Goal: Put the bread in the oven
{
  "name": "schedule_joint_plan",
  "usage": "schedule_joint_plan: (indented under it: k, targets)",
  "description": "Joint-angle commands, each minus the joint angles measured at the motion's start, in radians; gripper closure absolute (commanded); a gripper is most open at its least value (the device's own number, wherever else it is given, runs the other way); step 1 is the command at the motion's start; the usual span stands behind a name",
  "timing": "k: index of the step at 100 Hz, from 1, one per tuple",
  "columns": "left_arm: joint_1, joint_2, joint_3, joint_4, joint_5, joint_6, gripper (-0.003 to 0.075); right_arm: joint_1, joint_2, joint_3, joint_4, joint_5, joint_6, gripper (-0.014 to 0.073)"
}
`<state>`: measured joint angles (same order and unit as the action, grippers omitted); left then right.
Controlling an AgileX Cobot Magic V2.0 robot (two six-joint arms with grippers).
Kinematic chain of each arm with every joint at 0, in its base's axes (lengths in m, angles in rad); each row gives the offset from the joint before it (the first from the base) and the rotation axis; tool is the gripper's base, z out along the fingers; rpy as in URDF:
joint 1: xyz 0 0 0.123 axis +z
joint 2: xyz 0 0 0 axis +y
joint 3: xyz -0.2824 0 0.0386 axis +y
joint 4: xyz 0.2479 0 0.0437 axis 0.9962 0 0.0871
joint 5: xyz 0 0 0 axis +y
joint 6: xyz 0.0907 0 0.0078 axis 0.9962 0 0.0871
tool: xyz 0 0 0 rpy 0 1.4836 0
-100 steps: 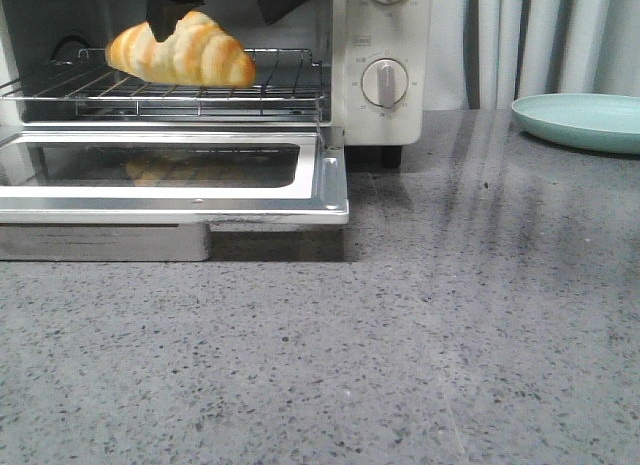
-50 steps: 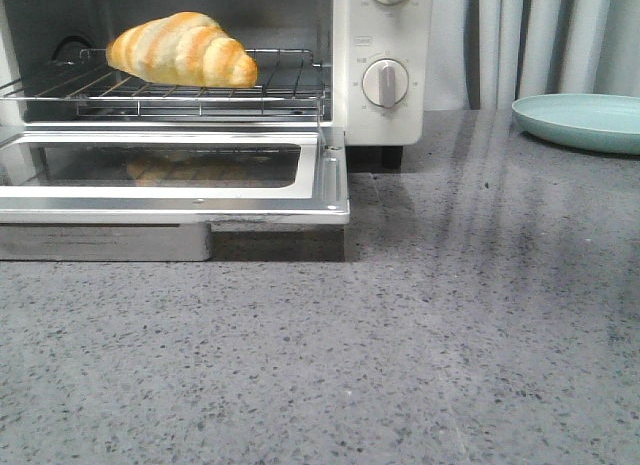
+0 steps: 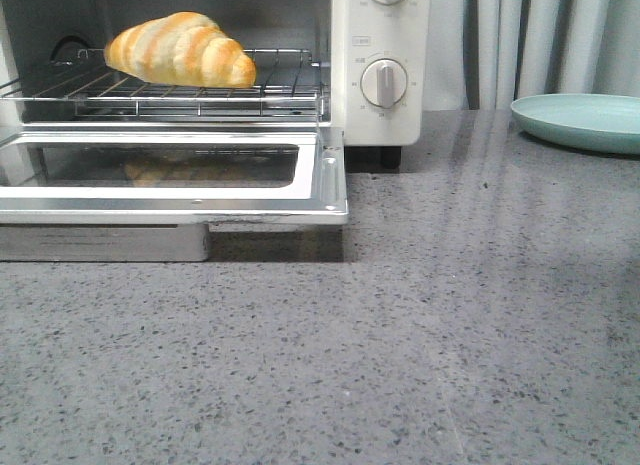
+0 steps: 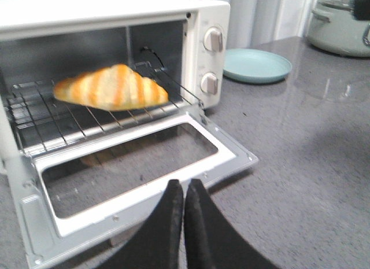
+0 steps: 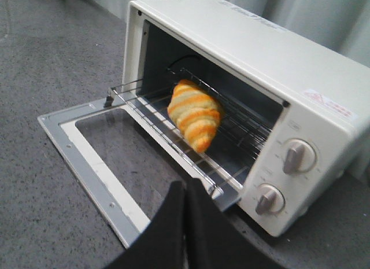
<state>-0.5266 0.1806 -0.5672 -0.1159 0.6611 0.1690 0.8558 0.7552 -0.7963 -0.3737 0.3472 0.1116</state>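
Both claws are pressed together with nothing in them; my left claw [image 4: 183,191] hangs in front of the open door [image 4: 139,182], and my right claw [image 5: 185,194] hangs over the door too, by the front of the rack [image 5: 173,139]; neither one touches the bread.

My bread [image 3: 181,49] lies on the wire rack inside the oven [image 3: 380,105], near the front edge; the door is down flat, so I think the job is nearly done, but the door is not shut yet.

I think the bread is light; its crust looks shiny, so it may slip; I cannot tell if it is soft or hard. If I had to move it, I would pinch it across the fat middle, not the thin tips, and squeeze gently. A green plate [image 3: 580,120] sits well apart on the table [image 3: 450,335].
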Motion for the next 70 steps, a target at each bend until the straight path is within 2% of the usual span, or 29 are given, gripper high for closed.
schedule_joint_plan:
  k: [1, 19, 40, 70]
  targets:
    - [-0.008, 0.012, -0.028, 0.027, -0.129, -0.004, 0.0741, -0.011, -0.121, 0.046, -0.036, -0.029, 0.001, 0.0662]
    - [-0.008, 0.012, 0.012, 0.066, -0.227, -0.004, 0.0741, -0.011, -0.314, 0.144, -0.046, 0.038, 0.001, 0.0662]
    - [-0.008, 0.012, 0.057, 0.045, -0.233, -0.004, 0.0741, -0.011, -0.501, 0.260, -0.078, 0.038, 0.001, 0.0662]
    - [-0.008, 0.012, 0.066, 0.024, -0.231, -0.004, 0.0741, -0.011, -0.567, 0.307, -0.078, 0.030, 0.001, 0.0662]
